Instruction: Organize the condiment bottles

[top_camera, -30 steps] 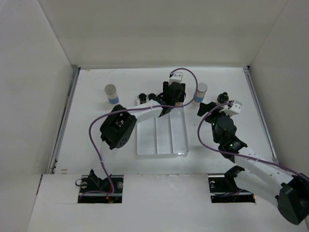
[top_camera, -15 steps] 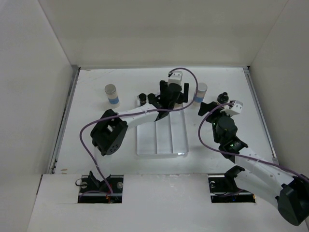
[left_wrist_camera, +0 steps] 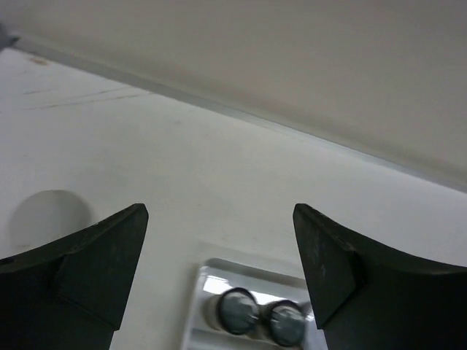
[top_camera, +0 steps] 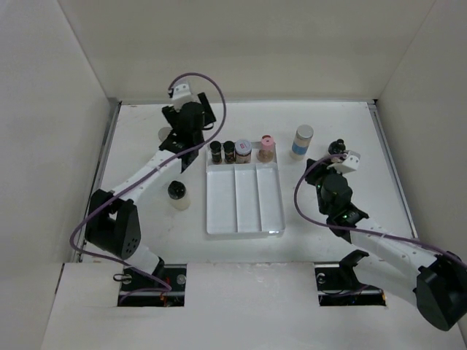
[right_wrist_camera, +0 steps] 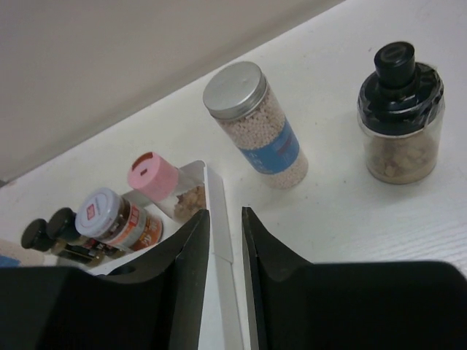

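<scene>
Along the far end of the clear divided tray (top_camera: 244, 211) stands a row of condiment bottles: two dark black-capped ones (top_camera: 222, 152), a brown silver-capped one (top_camera: 243, 151) and a pink-capped one (top_camera: 265, 148). A pale bottle with a grey lid and blue label (top_camera: 301, 141) stands right of the tray, and a black-capped jar (top_camera: 336, 148) further right. Another dark-capped bottle (top_camera: 177, 194) stands left of the tray. My left gripper (top_camera: 175, 135) hangs open and empty at the far left. My right gripper (top_camera: 315, 177) is slightly open and empty, right of the tray.
White walls close the table in on three sides. In the right wrist view the tray's right wall (right_wrist_camera: 219, 226) runs past my slightly open right gripper (right_wrist_camera: 225, 213); the pale bottle (right_wrist_camera: 255, 124) and the jar (right_wrist_camera: 400, 109) stand beyond. The left gripper (left_wrist_camera: 219, 211) looks down on the tray corner (left_wrist_camera: 248, 264).
My left arm swung from the tray's far end to the far left, uncovering the row of bottles and the bottle left of the tray. My right gripper went from open to slightly open.
</scene>
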